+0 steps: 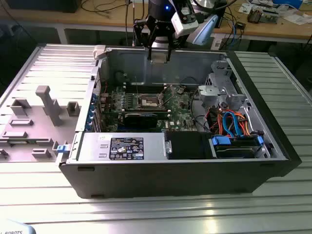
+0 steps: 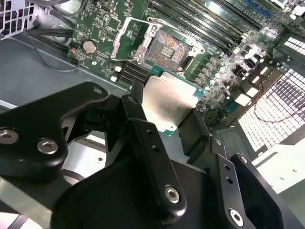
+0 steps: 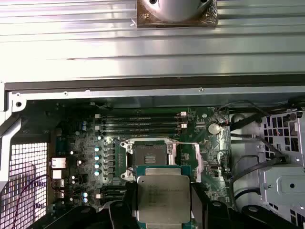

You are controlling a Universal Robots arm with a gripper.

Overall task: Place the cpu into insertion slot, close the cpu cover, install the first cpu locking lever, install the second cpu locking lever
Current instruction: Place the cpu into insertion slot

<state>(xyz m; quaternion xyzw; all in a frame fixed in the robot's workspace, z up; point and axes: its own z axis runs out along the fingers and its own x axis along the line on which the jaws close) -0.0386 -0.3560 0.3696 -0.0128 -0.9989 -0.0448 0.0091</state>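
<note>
I have the hand [image 1: 158,54] clamped on the cpu [image 3: 162,198], pinched by two opposite edges, high over the open case [image 1: 170,178] near its back wall, with free air all round. The insertion slot [image 3: 150,155] lies bare below, its cpu cover [image 2: 119,44] swung up to one side. Memory slots [image 3: 138,122], a coin cell [image 3: 214,128] and loose cables [image 3: 250,164] crowd the socket's edges

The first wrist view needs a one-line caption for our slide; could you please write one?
The pincer holds the cpu by its edges over the green motherboard, whose insertion slot lies uncovered.
</note>
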